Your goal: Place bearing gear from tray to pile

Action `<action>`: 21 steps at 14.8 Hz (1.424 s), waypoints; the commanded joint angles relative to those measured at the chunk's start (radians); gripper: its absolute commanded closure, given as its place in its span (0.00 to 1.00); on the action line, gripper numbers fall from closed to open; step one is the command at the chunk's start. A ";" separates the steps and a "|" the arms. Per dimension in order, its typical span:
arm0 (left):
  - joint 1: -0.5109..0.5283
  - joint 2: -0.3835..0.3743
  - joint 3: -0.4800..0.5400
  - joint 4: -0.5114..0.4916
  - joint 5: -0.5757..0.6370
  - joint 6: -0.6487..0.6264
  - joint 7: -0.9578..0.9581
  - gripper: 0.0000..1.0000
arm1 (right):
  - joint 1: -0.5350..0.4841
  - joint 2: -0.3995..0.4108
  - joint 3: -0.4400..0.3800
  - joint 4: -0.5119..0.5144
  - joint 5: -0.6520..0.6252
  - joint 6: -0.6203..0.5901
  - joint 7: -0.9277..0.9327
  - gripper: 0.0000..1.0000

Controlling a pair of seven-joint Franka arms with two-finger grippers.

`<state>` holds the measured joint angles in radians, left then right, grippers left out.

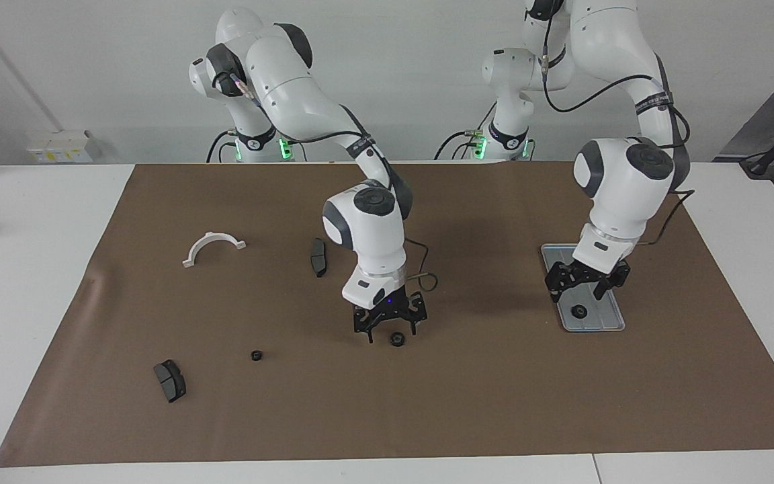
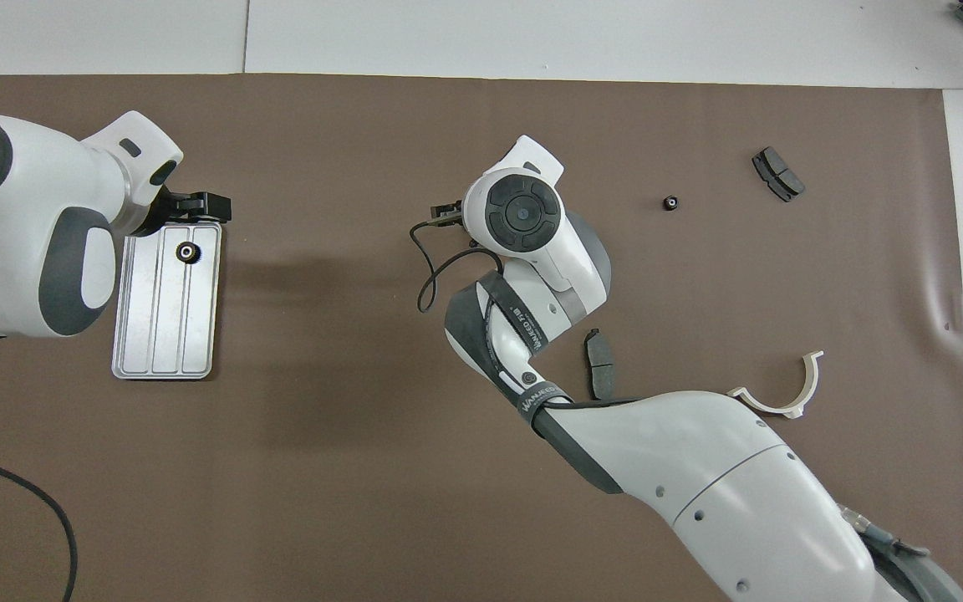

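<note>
The silver tray [image 1: 603,320] lies toward the left arm's end of the table and also shows in the overhead view [image 2: 162,334]. One small black bearing gear [image 1: 580,311] sits on it [image 2: 187,252]. My left gripper [image 1: 578,296] is open well above that gear, over the tray's end [image 2: 196,207]. My right gripper [image 1: 390,333] is open low over the mat's middle, with a second gear [image 1: 397,338] on the mat between its fingertips. A third gear [image 1: 256,354] lies on the mat [image 2: 670,202] among the pile. In the overhead view the right wrist hides most of its gripper and that gear.
The pile is a white half-ring bracket [image 1: 212,247] [image 2: 787,389], one dark brake pad [image 1: 318,257] [image 2: 598,374] beside the right arm, and another [image 1: 170,380] [image 2: 777,174] farther from the robots. A brown mat [image 1: 494,403] covers the table.
</note>
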<state>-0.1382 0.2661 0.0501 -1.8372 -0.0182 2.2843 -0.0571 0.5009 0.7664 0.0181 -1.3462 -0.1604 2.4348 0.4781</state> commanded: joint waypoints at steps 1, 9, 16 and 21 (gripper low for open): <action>0.048 -0.010 -0.010 -0.033 -0.012 0.010 0.054 0.00 | -0.002 0.050 0.003 0.030 -0.031 0.029 0.002 0.00; 0.083 0.073 -0.012 -0.128 -0.017 0.205 0.086 0.00 | 0.005 0.042 0.003 0.027 -0.025 0.012 0.002 0.43; 0.112 0.105 -0.015 -0.135 -0.019 0.264 0.091 0.10 | 0.008 0.039 0.013 0.024 -0.016 0.010 0.002 0.46; 0.101 0.104 -0.015 -0.183 -0.019 0.330 0.088 0.19 | 0.007 0.037 0.026 0.021 -0.019 0.006 0.002 0.46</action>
<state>-0.0333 0.3779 0.0311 -1.9876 -0.0182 2.5752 0.0121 0.5159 0.8008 0.0331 -1.3352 -0.1738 2.4555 0.4781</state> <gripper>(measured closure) 0.141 0.463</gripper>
